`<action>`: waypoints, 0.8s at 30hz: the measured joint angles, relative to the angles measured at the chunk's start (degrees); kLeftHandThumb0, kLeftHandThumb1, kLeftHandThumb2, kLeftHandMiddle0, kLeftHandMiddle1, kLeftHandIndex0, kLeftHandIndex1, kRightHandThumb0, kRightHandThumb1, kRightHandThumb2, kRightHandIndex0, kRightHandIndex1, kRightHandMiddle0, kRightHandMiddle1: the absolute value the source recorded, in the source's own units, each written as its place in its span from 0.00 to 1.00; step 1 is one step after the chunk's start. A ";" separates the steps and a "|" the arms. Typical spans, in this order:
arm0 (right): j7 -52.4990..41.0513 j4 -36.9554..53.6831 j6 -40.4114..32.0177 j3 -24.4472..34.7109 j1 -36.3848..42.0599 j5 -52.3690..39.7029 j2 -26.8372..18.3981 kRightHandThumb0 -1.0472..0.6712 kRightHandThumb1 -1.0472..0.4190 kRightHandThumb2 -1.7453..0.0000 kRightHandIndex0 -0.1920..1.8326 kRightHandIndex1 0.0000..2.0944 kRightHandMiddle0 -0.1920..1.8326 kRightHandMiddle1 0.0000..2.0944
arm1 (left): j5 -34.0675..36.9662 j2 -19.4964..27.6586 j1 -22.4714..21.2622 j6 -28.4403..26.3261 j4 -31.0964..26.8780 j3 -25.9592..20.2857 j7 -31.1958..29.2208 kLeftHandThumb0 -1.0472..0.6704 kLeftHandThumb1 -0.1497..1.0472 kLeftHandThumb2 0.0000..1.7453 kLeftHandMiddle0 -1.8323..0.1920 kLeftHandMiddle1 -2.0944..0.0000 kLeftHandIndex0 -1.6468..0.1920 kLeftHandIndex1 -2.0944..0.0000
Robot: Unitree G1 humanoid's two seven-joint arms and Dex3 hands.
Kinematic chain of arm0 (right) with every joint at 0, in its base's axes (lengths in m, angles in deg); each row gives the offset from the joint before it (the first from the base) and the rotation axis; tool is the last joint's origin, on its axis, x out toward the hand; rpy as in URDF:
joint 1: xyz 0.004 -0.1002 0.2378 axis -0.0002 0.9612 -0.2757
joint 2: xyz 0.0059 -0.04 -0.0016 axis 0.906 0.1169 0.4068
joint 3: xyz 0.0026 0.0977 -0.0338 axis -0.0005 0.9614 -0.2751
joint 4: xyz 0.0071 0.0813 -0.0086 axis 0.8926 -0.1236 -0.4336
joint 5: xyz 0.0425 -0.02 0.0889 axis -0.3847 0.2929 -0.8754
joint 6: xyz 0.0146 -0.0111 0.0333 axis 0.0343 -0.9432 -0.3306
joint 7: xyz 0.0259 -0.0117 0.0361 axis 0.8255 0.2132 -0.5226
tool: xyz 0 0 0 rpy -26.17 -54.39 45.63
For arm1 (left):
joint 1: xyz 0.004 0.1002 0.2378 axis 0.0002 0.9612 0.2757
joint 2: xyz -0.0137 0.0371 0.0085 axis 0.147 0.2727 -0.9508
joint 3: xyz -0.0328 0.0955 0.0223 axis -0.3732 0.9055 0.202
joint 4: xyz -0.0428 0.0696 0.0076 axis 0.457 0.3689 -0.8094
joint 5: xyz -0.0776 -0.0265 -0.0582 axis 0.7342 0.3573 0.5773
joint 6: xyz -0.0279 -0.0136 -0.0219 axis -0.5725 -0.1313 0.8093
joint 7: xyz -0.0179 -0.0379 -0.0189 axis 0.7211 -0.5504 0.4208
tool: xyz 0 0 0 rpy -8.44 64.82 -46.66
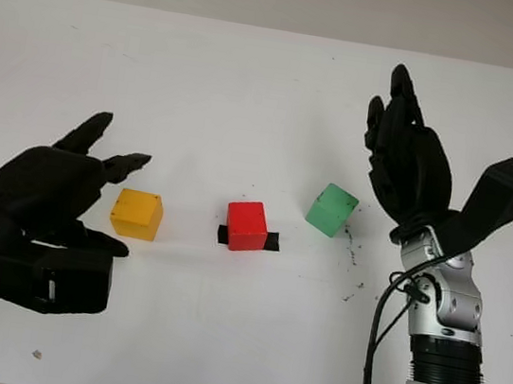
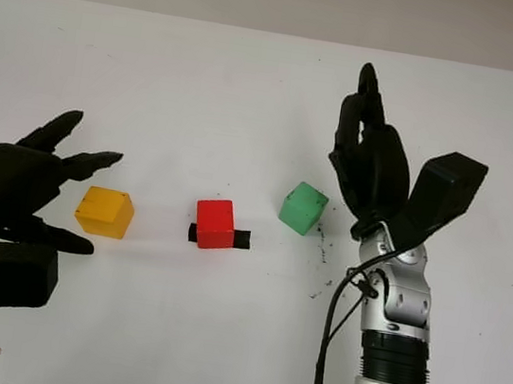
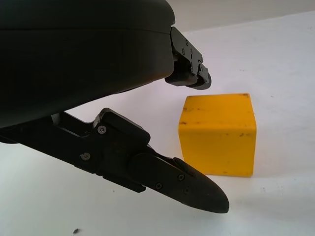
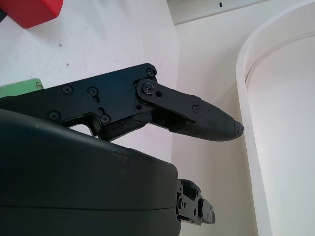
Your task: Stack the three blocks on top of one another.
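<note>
Three blocks sit in a row on the white table [image 1: 252, 86]: a yellow block [image 1: 136, 213] on the left, a red block [image 1: 246, 225] in the middle and a green block [image 1: 331, 209], turned at an angle, on the right. My left hand [image 1: 122, 197] is open just left of the yellow block. One finger reaches past its back corner and the thumb [image 3: 187, 182] past its front, and neither touches it. My right hand [image 1: 390, 91] is open and raised above the table, to the right of the green block and slightly behind it.
A strip of black tape [image 1: 271, 242] lies under the red block. Small dark specks [image 1: 353, 253] mark the table right of the green block. A black cable [image 1: 376, 333] hangs along my right forearm. The table's far edge runs along the top.
</note>
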 measured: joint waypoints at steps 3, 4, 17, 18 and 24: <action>-0.03 0.00 0.00 0.00 -0.03 -0.01 -0.18 0.20 0.00 0.57 0.00 0.00 0.00 0.00 | -0.21 -0.46 -0.32 0.44 1.20 0.54 0.71 0.14 0.93 0.04 0.97 0.97 0.69 0.92; -0.03 0.00 0.00 0.00 -0.03 -0.01 -0.25 0.20 0.00 0.57 0.00 0.00 0.00 0.00 | -0.23 -0.52 -0.50 0.57 1.57 0.73 0.81 0.14 0.93 0.04 0.97 0.97 0.68 0.91; 0.19 0.01 -0.10 -0.08 -0.13 0.06 -0.44 0.20 0.00 0.57 0.00 0.00 0.00 0.00 | 4.20 -3.17 -2.04 5.06 7.01 1.42 7.29 0.36 1.00 0.08 0.85 0.97 0.78 0.33; 0.20 0.01 -0.10 -0.09 -0.13 0.08 -0.44 0.20 0.00 0.57 0.00 0.00 0.00 0.00 | 4.43 -3.23 -2.04 5.57 7.42 1.39 8.10 0.36 1.00 0.08 0.84 0.96 0.78 0.33; 0.11 0.01 -0.10 -0.11 -0.13 0.02 -0.44 0.21 0.00 0.56 0.00 0.00 0.00 0.00 | 8.29 -4.50 -2.01 6.57 8.03 0.14 10.00 0.36 1.00 0.08 0.82 0.96 0.80 0.31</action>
